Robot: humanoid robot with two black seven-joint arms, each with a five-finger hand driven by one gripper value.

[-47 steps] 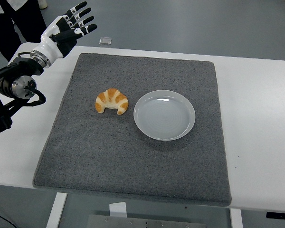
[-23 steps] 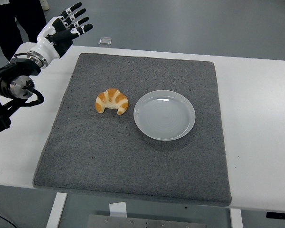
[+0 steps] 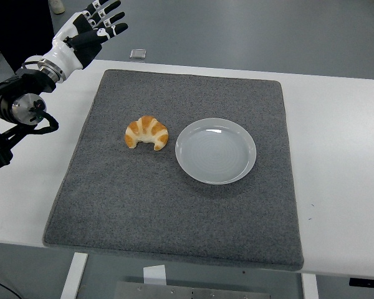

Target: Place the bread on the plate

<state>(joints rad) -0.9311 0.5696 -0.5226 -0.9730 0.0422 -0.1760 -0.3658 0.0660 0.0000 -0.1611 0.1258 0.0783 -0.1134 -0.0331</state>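
- Head view: we see the left hand (image 3: 90, 28) at the top left, beyond the table's (image 3: 343, 156) far left corner, fingers (image 3: 112, 11) spread and holding nothing.
- Against the earlier frames, that hand has drifted a little up and away, and its fingertips now sit nearer the picture's top edge; the wrist and forearm have shifted up with it.
- The right hand is out of view.
- The bread (image 3: 147, 132), a croissant, lies on the grey mat (image 3: 174, 205), left of centre, with its curved back toward the far side and its tips toward us. It has not moved since the earlier frames.
- The plate (image 3: 215, 151), pale and empty, sits on the mat just right of the bread; a narrow strip of mat shows between them. It too is where it was.
- A small grey square object (image 3: 138, 53) lies on the floor beyond the table's far edge, unchanged.
- A dark-clothed person (image 3: 19, 25) stands at the top left corner, now filling more of it than before.
- We can read no brand, label or writing anywhere.
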